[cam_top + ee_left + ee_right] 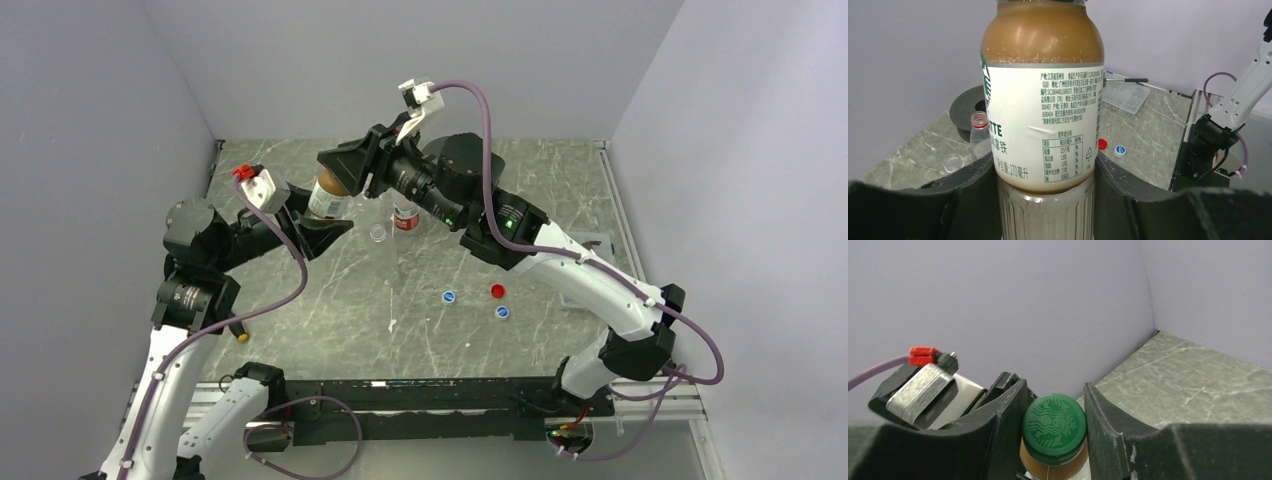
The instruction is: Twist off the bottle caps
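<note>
Nearest us, the black base rail [430, 405] ran along the near edge of the counter [400, 335]. On the left, the left pincer [1045, 192] was clamped on the ribbed lower body of the amber bottle [1043, 100], which was held between the two arms over the counter's far left part. The right pincer [1054, 434] sat over its top, jaws pressed against both sides of the green cap [1055, 421]. Just right of these stood a small uncapped clear bottle [377, 233] and the red-labelled bottle [405, 218]. Nearer us lay a blue cap [449, 296], a red cap [498, 291] and a second blue cap [502, 312].
</note>
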Controlling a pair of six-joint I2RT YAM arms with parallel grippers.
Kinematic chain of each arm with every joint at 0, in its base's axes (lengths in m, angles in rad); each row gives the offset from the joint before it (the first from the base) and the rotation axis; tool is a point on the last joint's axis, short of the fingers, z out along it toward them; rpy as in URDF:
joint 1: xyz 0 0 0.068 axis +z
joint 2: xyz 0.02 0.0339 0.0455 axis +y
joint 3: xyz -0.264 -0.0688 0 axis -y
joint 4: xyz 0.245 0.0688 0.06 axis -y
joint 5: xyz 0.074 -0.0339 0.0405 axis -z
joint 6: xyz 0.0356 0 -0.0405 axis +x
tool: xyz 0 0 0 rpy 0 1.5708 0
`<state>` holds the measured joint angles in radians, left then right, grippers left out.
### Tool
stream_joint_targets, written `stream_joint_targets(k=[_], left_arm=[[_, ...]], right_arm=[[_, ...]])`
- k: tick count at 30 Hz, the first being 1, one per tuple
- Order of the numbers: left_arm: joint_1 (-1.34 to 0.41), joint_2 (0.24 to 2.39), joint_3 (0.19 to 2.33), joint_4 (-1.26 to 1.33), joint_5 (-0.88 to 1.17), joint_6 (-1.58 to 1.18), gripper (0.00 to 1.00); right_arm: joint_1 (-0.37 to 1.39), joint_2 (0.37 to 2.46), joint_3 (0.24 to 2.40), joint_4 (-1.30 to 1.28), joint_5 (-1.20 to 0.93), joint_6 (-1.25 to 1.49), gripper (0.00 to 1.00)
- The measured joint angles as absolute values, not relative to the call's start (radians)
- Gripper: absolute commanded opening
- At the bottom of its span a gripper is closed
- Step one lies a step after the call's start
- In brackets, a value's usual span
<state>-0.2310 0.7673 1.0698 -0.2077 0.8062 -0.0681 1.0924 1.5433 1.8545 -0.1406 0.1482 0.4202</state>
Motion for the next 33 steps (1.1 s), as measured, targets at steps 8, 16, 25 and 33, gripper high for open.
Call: stream_joint_targets(k=[8, 16, 25, 33], left_arm=[[-0.231, 0.780, 1.071, -0.150, 0.925, -0.183, 0.00], [-0.240, 0.797, 1.090, 0.007, 1.119, -0.383, 0.00], [-0.240, 0.805, 1.095, -0.006, 1.153, -0.386, 0.00], [-0.235, 0.807, 1.102, -0.148, 0.987, -0.146, 0.00]], right_arm=[[1.003, 1.459, 1.689, 0.079, -0.218, 0.407, 0.00], [0.923, 1.458, 1.674, 0.294, -0.659, 0.472, 0.00], [0.917, 1.446, 1.676, 0.237, -0.657, 0.433, 0.95], [0.998, 1.370, 1.691, 0.044, -0.200, 0.344, 1.00]])
